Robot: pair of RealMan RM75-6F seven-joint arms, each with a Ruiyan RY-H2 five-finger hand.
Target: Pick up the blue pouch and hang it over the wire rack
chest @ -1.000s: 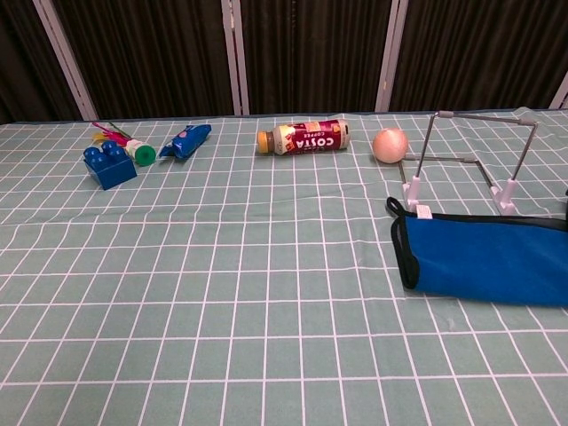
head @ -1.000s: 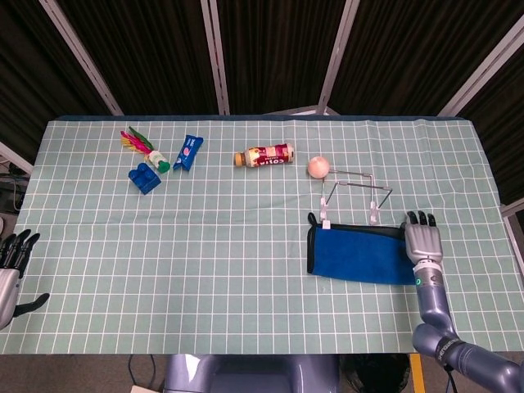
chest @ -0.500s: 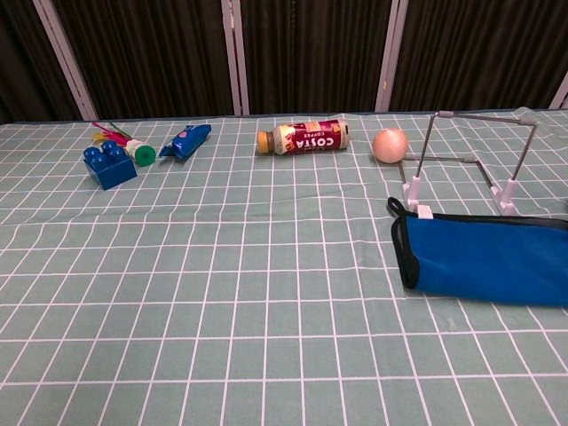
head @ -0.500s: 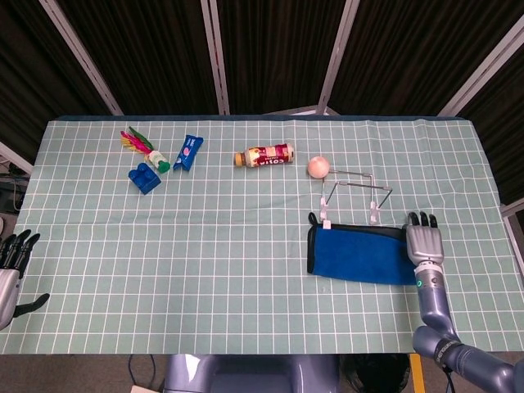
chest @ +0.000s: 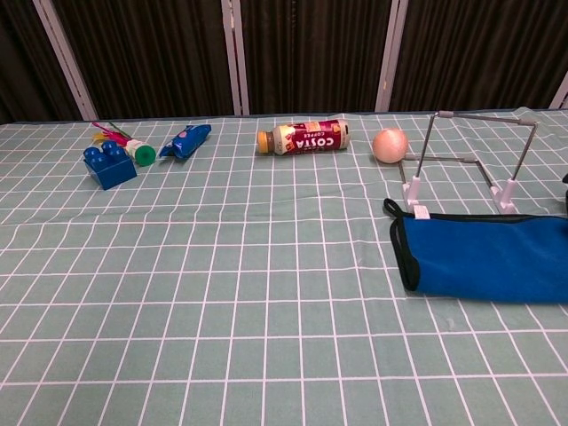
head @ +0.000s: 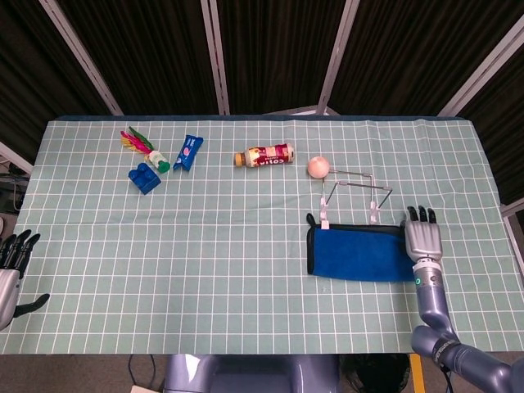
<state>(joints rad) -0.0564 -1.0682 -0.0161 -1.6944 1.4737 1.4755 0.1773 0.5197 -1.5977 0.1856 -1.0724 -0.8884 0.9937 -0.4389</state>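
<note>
Your right hand (head: 423, 239) lies flat at the blue pouch's (head: 359, 255) right end, fingers (head: 421, 216) extended and slightly apart, gripping it; your left hand (head: 10, 266) hangs off the surface's (head: 246, 270) left edge, fingers loosely apart. The pouch lies flat just in front of the wire rack (head: 357, 192), touching its feet. Behind the rack sits a peach ball (head: 318, 167), with a bottle (head: 264, 155) left of it.

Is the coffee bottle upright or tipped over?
Tipped. The coffee bottle lies on its side on the checked tablecloth, cap end pointing toward the blue snack packet, with the label reading upside down in the chest view.
</note>
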